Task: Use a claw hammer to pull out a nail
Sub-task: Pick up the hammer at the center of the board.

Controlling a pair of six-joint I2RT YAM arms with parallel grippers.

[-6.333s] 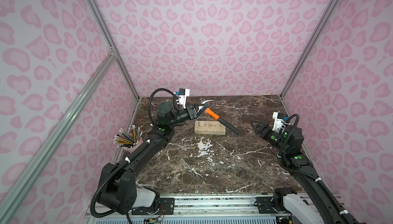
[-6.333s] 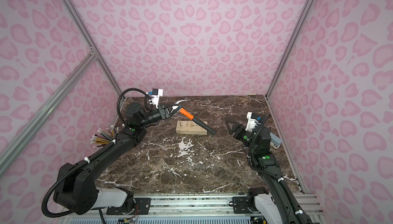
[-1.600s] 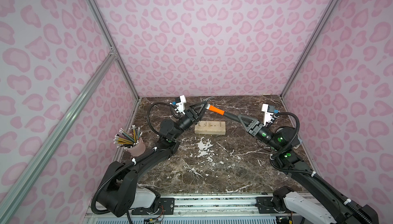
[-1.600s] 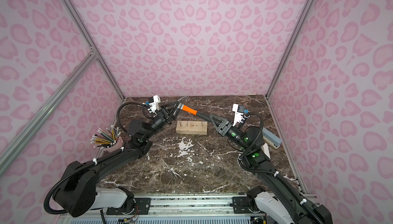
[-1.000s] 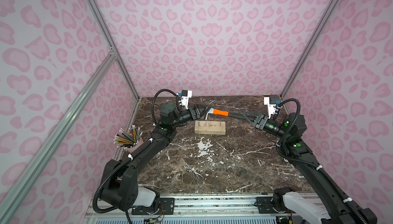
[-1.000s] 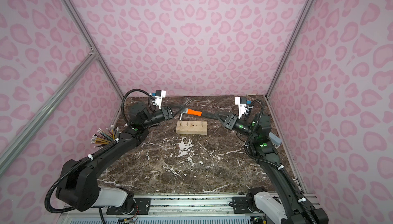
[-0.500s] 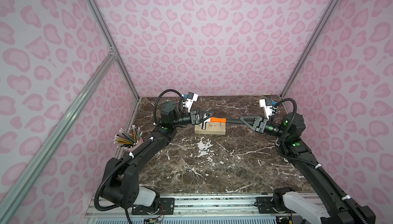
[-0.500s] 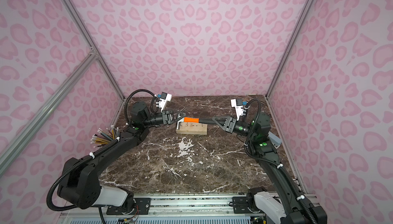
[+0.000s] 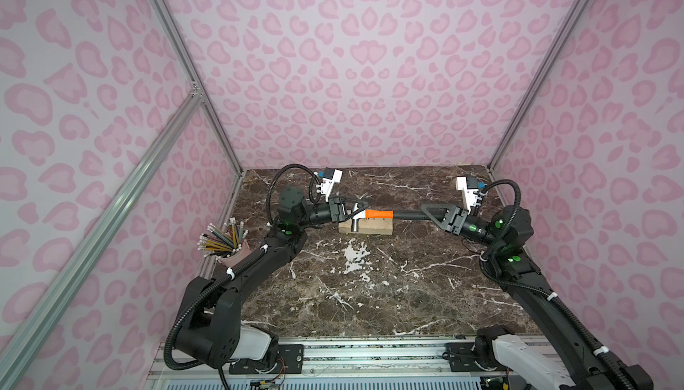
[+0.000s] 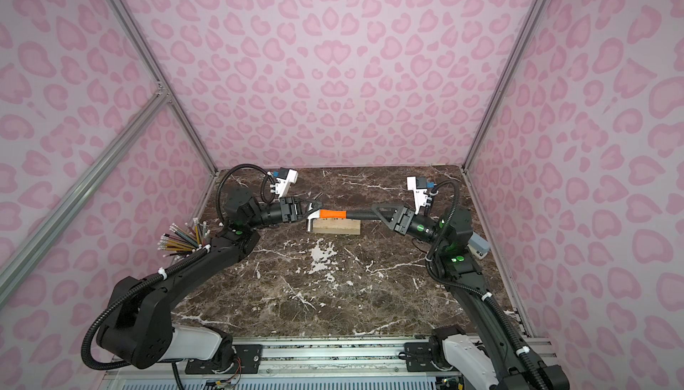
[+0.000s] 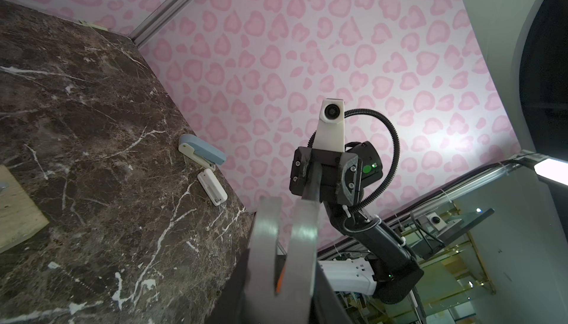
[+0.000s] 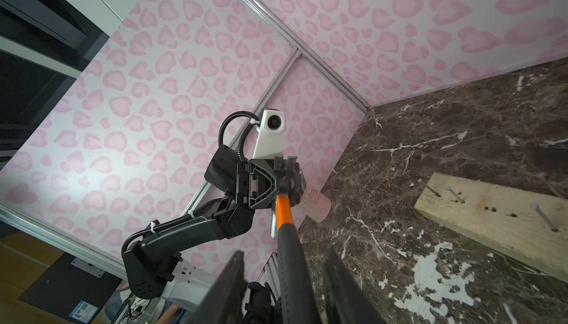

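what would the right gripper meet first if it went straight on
The claw hammer: its shaft lies between the right gripper's open jaws, so probably the orange collar first.

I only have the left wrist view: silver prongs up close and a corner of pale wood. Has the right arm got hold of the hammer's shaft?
Observer: No. In the right wrist view the right gripper is open. Its fingers stand clear on both sides of the black shaft of the silver-headed, orange-collared claw hammer.
Operator: So what carries it?
Observer: The left gripper, shut on the hammer's head at the claw.
Operator: Any nails in the block to pull?
Observer: Three steel nails stick up from the pale wooden block.
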